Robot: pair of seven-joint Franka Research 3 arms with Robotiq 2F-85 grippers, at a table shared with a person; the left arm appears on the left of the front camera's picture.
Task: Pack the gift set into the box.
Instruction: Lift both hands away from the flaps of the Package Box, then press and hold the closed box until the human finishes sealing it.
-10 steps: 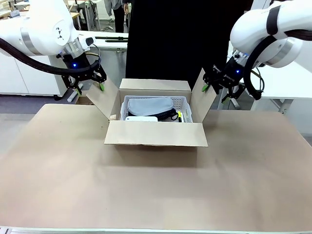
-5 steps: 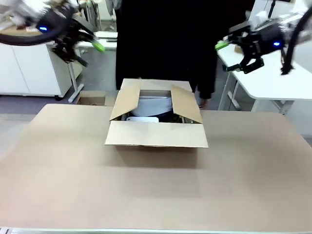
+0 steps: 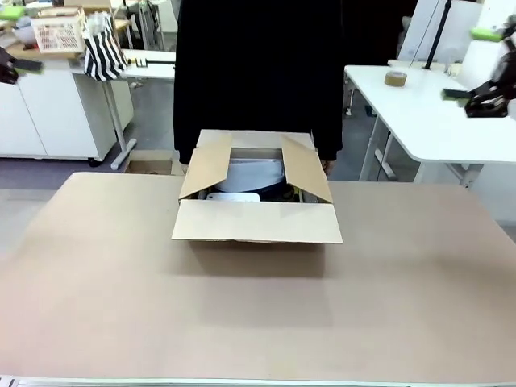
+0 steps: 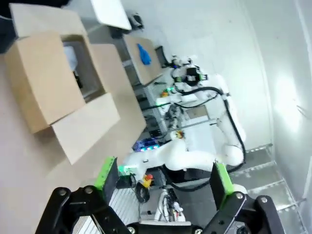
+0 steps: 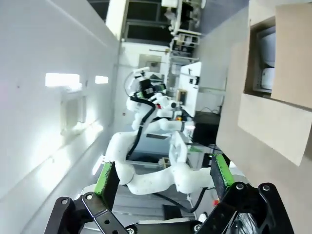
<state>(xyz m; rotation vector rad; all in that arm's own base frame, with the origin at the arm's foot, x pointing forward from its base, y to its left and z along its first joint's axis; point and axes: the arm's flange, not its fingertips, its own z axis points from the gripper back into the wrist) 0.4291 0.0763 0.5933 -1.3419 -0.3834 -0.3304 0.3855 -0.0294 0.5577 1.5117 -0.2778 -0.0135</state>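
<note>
**Front view.** The box (image 3: 256,224) sits at ctr of the worktop (image 3: 258,322), toward the far edge. Near flap is folded out and down on the robot side. L and R flaps lean in over the opening, and the far flap is raised at the back. The gift set (image 3: 260,172) lies inside the box, w/ the grey-blue part at the back, a white part front-left and dark edging at right. The side flaps partly cover it. A person (image 3: 258,72) in black stands just behind the box. The left gripper (image 3: 18,40) is at the pic's L edge, high, well apart from the box and blurred. The right gripper (image 3: 470,64) is at the R edge above a white side table (image 3: 419,121), fingers spread wide w/ nothing between. A tape roll (image 3: 395,78) lies on that table. A white basket (image 3: 56,32) and a striped bag (image 3: 105,52) stand far left at the back.

**Left wrist view.** The left gripper (image 4: 164,175) has its green pads set wide apart and holds nothing. The box (image 4: 46,78) is at upper L, tilted by camera roll and well apart from the gripper. A white bit of the gift set shows in the opening.

**Right wrist view.** The right gripper (image 5: 164,176) has its pads wide apart and holds nothing. The box (image 5: 292,53) is at upper R, well apart from the gripper, w/ pale contents showing inside.
</note>
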